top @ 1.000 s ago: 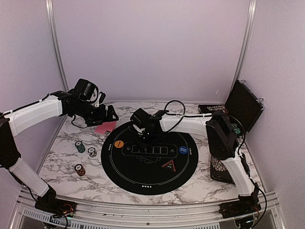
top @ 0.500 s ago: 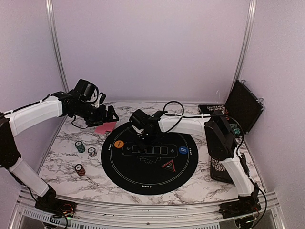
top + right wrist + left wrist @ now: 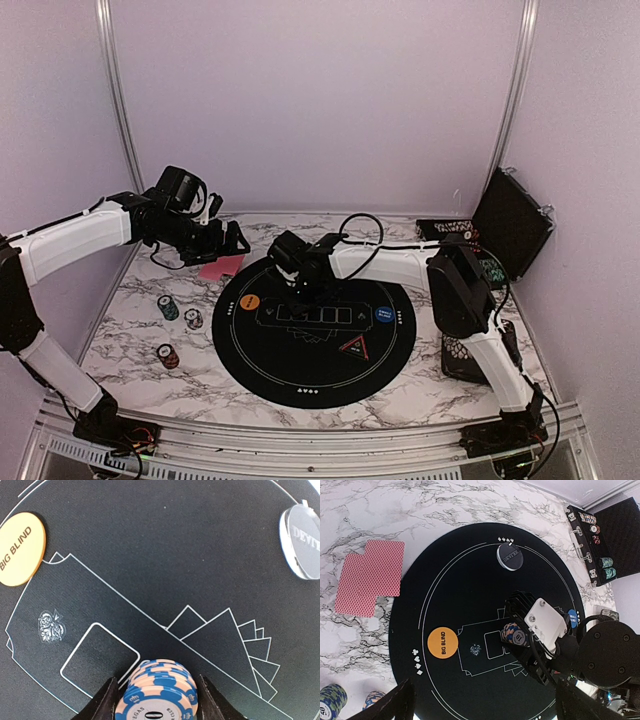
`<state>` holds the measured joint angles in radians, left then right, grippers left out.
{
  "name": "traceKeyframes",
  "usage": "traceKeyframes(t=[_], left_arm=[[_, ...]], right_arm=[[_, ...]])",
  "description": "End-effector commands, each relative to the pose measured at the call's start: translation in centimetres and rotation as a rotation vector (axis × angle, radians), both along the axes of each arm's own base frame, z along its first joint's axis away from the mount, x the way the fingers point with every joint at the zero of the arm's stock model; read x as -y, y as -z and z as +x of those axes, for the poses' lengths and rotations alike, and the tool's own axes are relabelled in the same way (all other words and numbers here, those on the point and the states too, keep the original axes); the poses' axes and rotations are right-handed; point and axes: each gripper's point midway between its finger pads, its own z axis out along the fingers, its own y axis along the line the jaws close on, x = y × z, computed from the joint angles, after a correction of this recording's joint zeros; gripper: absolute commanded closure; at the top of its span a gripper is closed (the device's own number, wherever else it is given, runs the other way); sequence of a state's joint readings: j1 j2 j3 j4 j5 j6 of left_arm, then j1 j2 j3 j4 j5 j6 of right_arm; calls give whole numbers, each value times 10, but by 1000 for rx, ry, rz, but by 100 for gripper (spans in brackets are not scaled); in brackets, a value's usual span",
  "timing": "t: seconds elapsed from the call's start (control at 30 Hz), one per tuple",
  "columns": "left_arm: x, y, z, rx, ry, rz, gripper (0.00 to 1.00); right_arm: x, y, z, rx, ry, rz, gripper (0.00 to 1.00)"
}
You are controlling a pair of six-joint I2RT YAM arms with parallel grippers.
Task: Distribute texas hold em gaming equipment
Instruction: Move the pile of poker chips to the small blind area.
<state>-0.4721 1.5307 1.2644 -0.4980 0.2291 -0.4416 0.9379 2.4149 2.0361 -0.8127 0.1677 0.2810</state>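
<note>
Blue-and-peach chip stack (image 3: 159, 692) — seemingly clamped by right tool (image 3: 157, 680).

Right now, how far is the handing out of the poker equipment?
Looks done: the orange button, blue button and dealer button lie on the mat; cards and three chip stacks lie on the marble beside it. In hand: the right fingers hold another chip stack at the mat's centre. Left: more chips sit in the case.

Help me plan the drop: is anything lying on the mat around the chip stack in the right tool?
Nothing visible does. The right tool grips the chip stack over bare printed mat; the orange button and the dealer button lie well off to either side.
</note>
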Motion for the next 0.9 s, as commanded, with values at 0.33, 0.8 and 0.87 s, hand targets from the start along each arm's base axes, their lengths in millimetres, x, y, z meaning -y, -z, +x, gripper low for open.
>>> traceKeyframes(t=[0.33, 0.8, 0.87], left_arm=[[2, -3, 2, 12, 12, -22, 2], [4, -2, 2, 7, 14, -29, 2], [4, -1, 2, 5, 13, -28, 2]], right_arm=[[4, 5, -5, -15, 12, -36, 55], [17, 12, -3, -11, 38, -69, 59], [18, 11, -3, -8, 40, -73, 59]])
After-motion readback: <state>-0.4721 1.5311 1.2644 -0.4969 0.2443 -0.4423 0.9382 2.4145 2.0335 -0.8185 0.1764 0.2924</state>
